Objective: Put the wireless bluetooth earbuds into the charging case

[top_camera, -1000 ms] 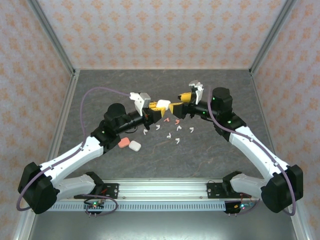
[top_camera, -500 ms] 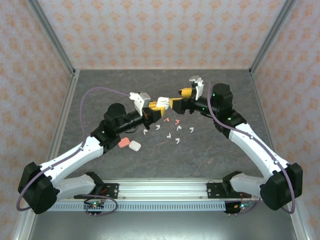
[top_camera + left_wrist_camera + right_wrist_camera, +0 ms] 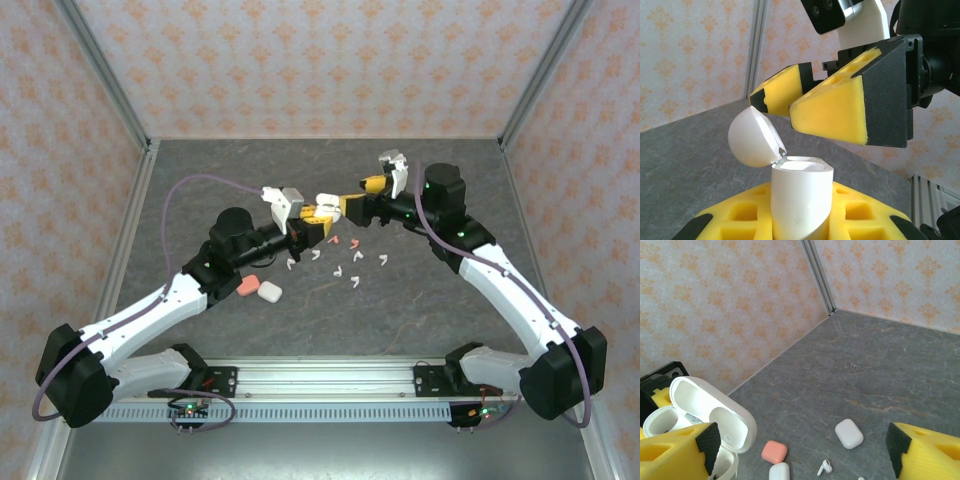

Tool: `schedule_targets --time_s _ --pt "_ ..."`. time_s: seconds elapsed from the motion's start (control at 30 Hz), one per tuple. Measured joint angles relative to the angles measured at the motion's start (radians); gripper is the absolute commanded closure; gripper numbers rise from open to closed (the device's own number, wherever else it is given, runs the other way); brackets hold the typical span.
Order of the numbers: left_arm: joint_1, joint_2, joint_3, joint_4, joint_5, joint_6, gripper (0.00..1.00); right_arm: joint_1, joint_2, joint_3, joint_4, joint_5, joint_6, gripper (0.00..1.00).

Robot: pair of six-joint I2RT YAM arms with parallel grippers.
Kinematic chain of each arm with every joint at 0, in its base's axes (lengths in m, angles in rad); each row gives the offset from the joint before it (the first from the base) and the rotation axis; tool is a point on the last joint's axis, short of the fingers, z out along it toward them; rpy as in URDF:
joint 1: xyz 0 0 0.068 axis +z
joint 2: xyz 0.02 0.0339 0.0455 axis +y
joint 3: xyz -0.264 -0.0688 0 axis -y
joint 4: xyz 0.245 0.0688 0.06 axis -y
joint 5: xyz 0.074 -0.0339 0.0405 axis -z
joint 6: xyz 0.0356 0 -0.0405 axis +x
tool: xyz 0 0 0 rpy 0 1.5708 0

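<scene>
A white charging case (image 3: 801,200) stands upright between my left gripper's (image 3: 801,222) yellow pads, and the gripper is shut on it. Its lid (image 3: 752,137) hangs open to the left. In the top view this case (image 3: 325,203) is held above the table's middle. My right gripper (image 3: 350,207) is open and empty, its fingers (image 3: 840,107) hovering just above and behind the open case (image 3: 700,420). Several tiny earbuds (image 3: 339,271) lie scattered on the table below, most white, two pink (image 3: 335,242). One white earbud (image 3: 824,468) shows in the right wrist view.
A pink case (image 3: 246,287) and a white case (image 3: 269,292) lie side by side near the left arm's forearm. The right wrist view shows another white case (image 3: 849,433) further off. The grey table (image 3: 420,300) is walled by patterned panels.
My right gripper has barely moved. The left gripper has shifted only slightly.
</scene>
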Motion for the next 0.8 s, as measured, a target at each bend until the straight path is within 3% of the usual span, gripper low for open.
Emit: schedule_targets --time_s 0.2,0.5,0.8 --pt "0.0 0.0 0.0 -0.01 -0.001 0.006 1.0 -0.005 -0.002 0.011 -0.031 0.003 -0.003 0.12" --pt "0.0 -0.065 -0.074 -0.014 -0.019 0.036 1.0 -0.028 -0.024 0.095 -0.292 0.126 0.026 0.14" --pt "0.0 -0.186 -0.143 -0.033 -0.042 0.06 1.0 -0.032 0.085 0.088 -0.494 0.187 0.15 0.33"
